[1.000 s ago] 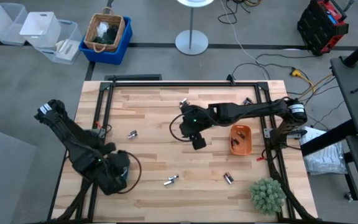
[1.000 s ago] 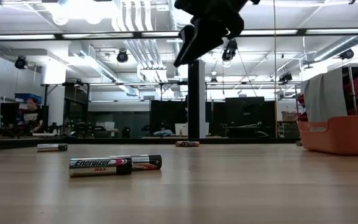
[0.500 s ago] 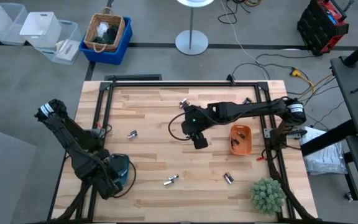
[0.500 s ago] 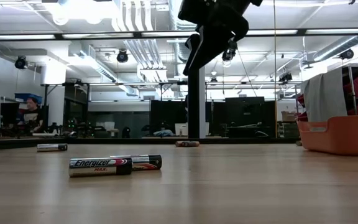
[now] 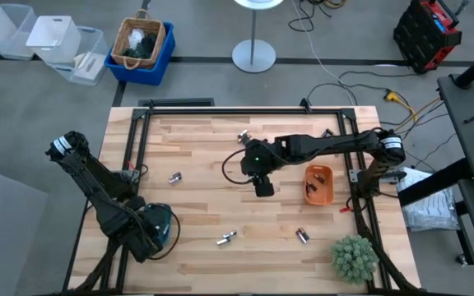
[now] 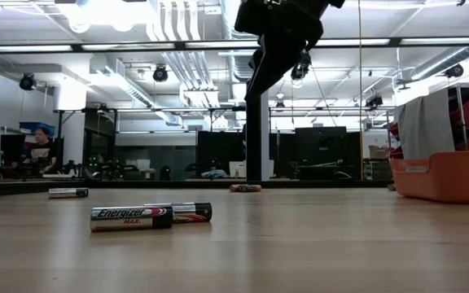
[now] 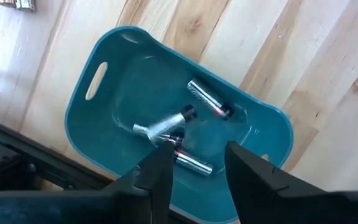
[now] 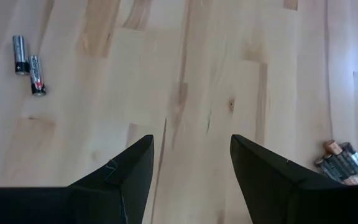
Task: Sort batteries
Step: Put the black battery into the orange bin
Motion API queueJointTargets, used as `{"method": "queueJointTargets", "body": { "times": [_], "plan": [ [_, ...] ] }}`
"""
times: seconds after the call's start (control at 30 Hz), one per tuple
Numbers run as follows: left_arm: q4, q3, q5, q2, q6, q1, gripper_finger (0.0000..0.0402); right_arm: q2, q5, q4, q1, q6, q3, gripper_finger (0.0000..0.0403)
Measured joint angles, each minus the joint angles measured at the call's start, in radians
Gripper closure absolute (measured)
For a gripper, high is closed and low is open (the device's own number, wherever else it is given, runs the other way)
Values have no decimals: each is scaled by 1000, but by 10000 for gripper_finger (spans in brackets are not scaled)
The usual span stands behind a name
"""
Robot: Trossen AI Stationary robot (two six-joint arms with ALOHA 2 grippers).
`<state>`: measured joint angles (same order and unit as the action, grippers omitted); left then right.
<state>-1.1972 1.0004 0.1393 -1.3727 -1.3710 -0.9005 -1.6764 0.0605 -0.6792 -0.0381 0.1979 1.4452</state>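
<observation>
A teal tray (image 7: 98,93) at the table's near left holds four batteries (image 7: 207,106); one of them (image 7: 163,126) is blurred. My left gripper (image 7: 197,171) hangs open above this tray (image 5: 164,215), touching nothing. My right gripper (image 5: 262,186) hangs open and empty over the table's middle, left of the orange tray (image 5: 318,183). It shows high in the low view (image 6: 277,45). Loose batteries lie flat on the wood: one at the left (image 5: 175,177), a pair near the front (image 5: 226,238), a cluster (image 5: 303,236) and one at the far middle (image 5: 243,136).
The orange tray (image 6: 446,175) holds some batteries. A green plant-like ball (image 5: 354,257) sits at the near right corner. Black frame rails (image 5: 138,131) run along the table's left, far and right sides. Bare wood lies between the two arms.
My left gripper has drawn back a little toward the table's near left, so the teal tray now shows beside it. My right gripper has tipped its fingers more upright and shifted slightly, staying high over the table's middle.
</observation>
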Motion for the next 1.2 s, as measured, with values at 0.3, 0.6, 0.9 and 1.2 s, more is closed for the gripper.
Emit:
{"method": "queueJointTargets", "body": {
  "times": [0.3,0.6,0.9,1.2],
  "plan": [
    [0,0,26,0,90,0,278,0,1,10,60,-47,-25,197],
    [0,14,195,0,229,0,277,0,-8,10,141,-224,-84,197],
    [0,36,404,0,386,0,277,0,-8,-12,257,-483,-106,197],
    [0,37,532,0,485,0,277,0,-19,-187,356,-827,-121,197]
  ]
}}
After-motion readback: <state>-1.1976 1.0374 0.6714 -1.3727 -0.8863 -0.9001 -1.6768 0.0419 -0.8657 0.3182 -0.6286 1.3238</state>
